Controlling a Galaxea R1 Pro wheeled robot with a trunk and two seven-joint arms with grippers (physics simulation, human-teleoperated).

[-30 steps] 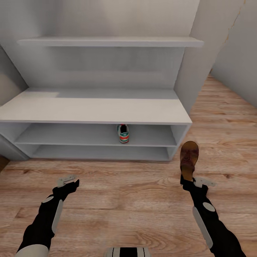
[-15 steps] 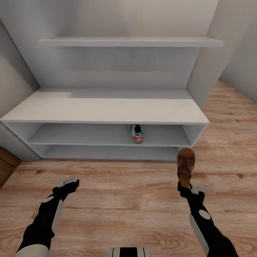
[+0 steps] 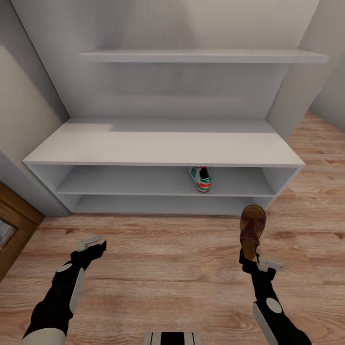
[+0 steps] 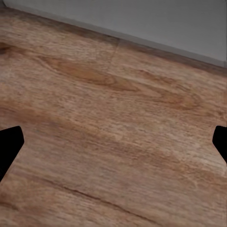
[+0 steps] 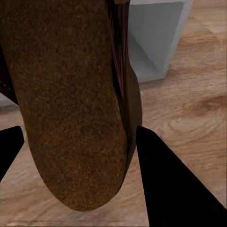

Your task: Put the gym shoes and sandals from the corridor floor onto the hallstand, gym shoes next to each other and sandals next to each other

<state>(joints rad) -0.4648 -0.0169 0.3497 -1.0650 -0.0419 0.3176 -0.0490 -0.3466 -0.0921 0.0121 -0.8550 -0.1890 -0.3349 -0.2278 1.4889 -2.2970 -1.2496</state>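
The shoe rack [image 3: 163,143] stands against the wall, a pale grey low bench with two open shelves under its top and a wall shelf [image 3: 201,56] above it. One gym shoe [image 3: 201,178] sits on the upper open shelf, right of the middle and close to that shelf's front edge, white with a green stripe and a red-orange accent. The rest of both shelves that can be seen holds nothing else.

The right pincer [image 3: 250,254] hangs over the wooden floor [image 3: 163,268] just in front of the rack's right end and has a sandal [image 3: 252,230] clamped at its heel end. The sandal is reddish-brown with a tan footbed, and its toe points toward the rack's lower right corner, stopping just short of it. In the right wrist view the sandal [image 5: 71,104] lies between the two dark fingers [image 5: 170,184], with the rack's grey end panel [image 5: 156,38] beyond it; whether the sandal's toe touches the floor is hard to tell from these angles.

The left pincer [image 3: 92,243] hovers over bare floor near the rack's left half, well apart from it. In the left wrist view its fingertips [image 4: 9,146] stand wide apart at the edges with only floorboards [image 4: 113,132] and a strip of grey base between them, so it grips nothing.
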